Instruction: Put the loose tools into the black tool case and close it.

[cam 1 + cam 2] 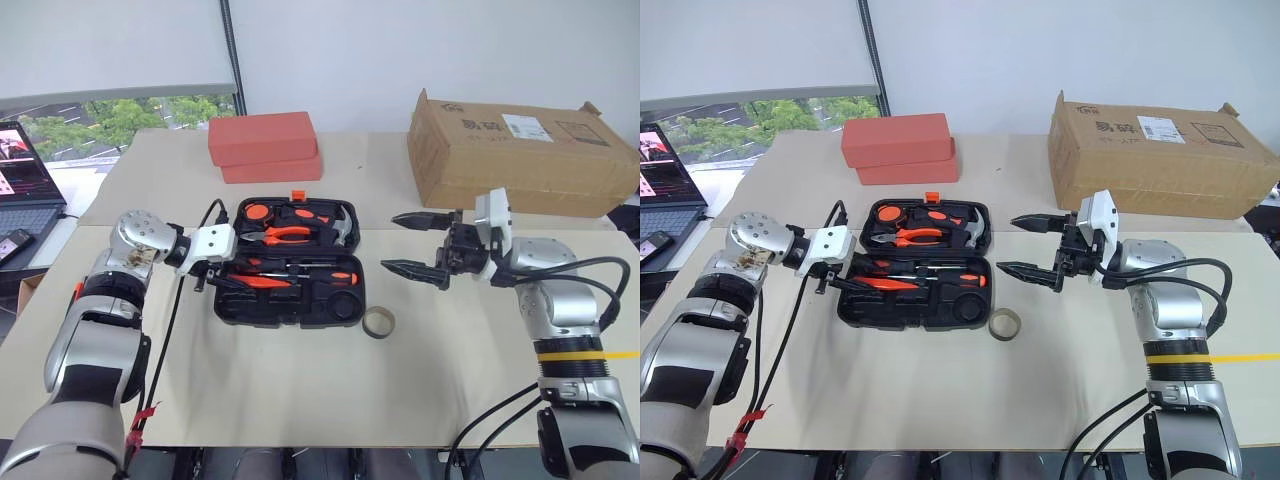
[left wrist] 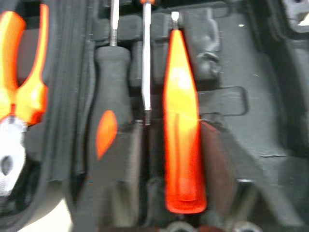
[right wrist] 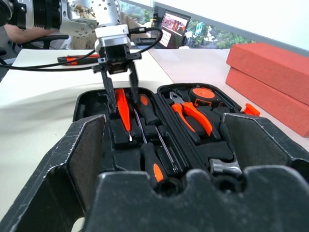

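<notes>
The black tool case (image 1: 290,265) is lying open on the desk (image 1: 300,390), with its lid flat behind it. Pliers (image 1: 285,234) and a hammer (image 1: 342,228) are sitting in the back half. Two screwdrivers with black and orange handles (image 3: 149,140) are lying side by side in the front half, and a small all-orange screwdriver (image 3: 122,109) is lying next to them near the case's left end.

The left gripper (image 3: 119,87) is hanging right over that orange screwdriver. Its two black fingers (image 3: 110,92) are standing a little apart, one on each side of the orange handle, and they are not squeezing it. In the left wrist view the orange screwdriver is resting in its slot between two black ridges.

The small grey-brown ring roll (image 1: 378,322) is sitting on the desk just beside the front right corner of the case, outside it.

The right gripper (image 1: 420,245) is floating to the right of the case, pointing sideways at it. Its fingers are spread wide and holding nothing.

Two red-orange blocks (image 1: 264,147) are stacked at the back of the desk, and a cardboard box (image 1: 520,150) is sitting at the back right. A laptop (image 1: 25,180) is showing on the far left.
</notes>
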Controlling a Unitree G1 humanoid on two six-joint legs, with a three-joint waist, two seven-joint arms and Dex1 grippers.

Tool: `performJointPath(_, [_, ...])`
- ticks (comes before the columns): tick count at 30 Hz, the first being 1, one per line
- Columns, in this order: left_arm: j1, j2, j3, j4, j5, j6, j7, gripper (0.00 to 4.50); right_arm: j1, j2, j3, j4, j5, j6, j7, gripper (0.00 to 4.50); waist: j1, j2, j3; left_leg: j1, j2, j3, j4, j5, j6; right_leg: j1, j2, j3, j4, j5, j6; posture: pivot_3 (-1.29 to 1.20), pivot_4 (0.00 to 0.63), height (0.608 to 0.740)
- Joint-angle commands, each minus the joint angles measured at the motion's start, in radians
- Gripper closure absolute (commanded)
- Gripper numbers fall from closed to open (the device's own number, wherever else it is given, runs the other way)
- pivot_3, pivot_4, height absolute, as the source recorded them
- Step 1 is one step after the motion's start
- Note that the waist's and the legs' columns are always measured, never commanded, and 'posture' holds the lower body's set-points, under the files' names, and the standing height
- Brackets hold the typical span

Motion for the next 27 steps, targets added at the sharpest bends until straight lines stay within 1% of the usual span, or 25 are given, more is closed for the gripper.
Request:
performJointPath(1, [-0.03,0.004,0.069,-0.037,-0.071,0.01,-0.005,2.1,-0.025,-0.001,-0.014,-0.007,0.013,-0.032,0.008,0.0,0.001,0.0,0.0,0.0,0.0,0.0,0.0,0.0,0.0,0.0,0.0,0.0,0.0,0.0,0.0,0.0,0.15,0.712])
performJointPath(3, [-0.034,0.007,0.089,-0.049,-0.091,0.029,-0.016,2.1,-0.027,-0.001,-0.014,-0.001,0.012,-0.039,0.009,0.0,0.002,0.0,0.0,0.0,0.0,0.0,0.0,0.0,0.0,0.0,0.0,0.0,0.0,0.0,0.0,0.0,0.15,0.712])
performJointPath(7, [-0.029,0.009,0.152,-0.111,-0.18,0.149,-0.073,2.1,-0.031,-0.001,-0.015,0.013,0.011,-0.049,0.011,0.0,0.001,0.0,0.0,0.0,0.0,0.0,0.0,0.0,-0.001,0.0,0.0,0.0,0.001,0.0,0.0,0.0,0.15,0.712])
performJointPath(9, [-0.002,0.014,0.152,-0.141,-0.184,0.165,-0.077,2.1,-0.031,0.001,-0.013,0.013,0.012,-0.05,0.011,0.0,0.001,0.0,0.0,0.0,0.0,0.0,0.001,0.0,-0.001,0.0,0.0,0.0,0.001,0.0,0.0,0.0,0.15,0.712])
performJointPath(10, [0.015,0.013,0.152,-0.157,-0.183,0.162,-0.076,2.61,-0.032,0.002,-0.013,0.014,0.013,-0.051,0.012,0.0,0.001,0.0,0.0,0.0,0.0,0.0,0.001,0.001,-0.001,0.0,0.0,0.0,0.001,0.0,0.0,0.0,0.15,0.712])
performJointPath(11, [0.029,0.012,0.152,-0.171,-0.184,0.163,-0.074,2.84,-0.032,0.003,-0.012,0.014,0.013,-0.051,0.012,0.0,0.001,0.0,0.0,0.0,0.0,0.0,0.001,0.001,-0.001,0.0,0.0,0.0,0.001,0.0,0.0,0.0,0.15,0.712])
performJointPath(15, [0.104,-0.001,0.121,-0.235,-0.165,0.139,-0.07,4.32,-0.032,0.003,-0.009,0.022,0.01,-0.056,0.018,0.0,-0.001,0.0,0.0,0.002,0.0,0.001,0.0,0.001,-0.002,0.001,0.001,0.002,0.002,0.0,0.0,0.0,0.15,0.712])
performJointPath(16, [0.122,-0.006,0.113,-0.25,-0.16,0.133,-0.063,4.46,-0.032,0.004,-0.009,0.024,0.009,-0.058,0.018,0.0,-0.001,0.0,0.0,0.002,0.0,0.001,0.001,0.001,-0.002,0.001,0.001,0.002,0.002,0.0,0.0,0.0,0.15,0.712])
performJointPath(21, [0.16,-0.038,0.099,-0.242,-0.133,0.085,0.02,4.46,-0.029,0.003,-0.005,0.022,0.007,-0.062,0.019,0.0,0.005,0.0,0.0,0.002,0.0,0.001,0.001,0.001,-0.001,0.001,0.0,0.002,0.002,0.0,0.0,0.0,0.15,0.712])
performJointPath(27, [0.173,-0.038,0.089,-0.22,-0.121,0.059,0.036,4.46,-0.023,0.0,-0.006,0.017,0.008,-0.063,0.017,0.0,0.003,0.0,0.0,0.002,0.0,0.001,0.001,0.001,-0.001,0.001,0.0,0.002,0.002,0.0,0.0,0.0,0.15,0.712])
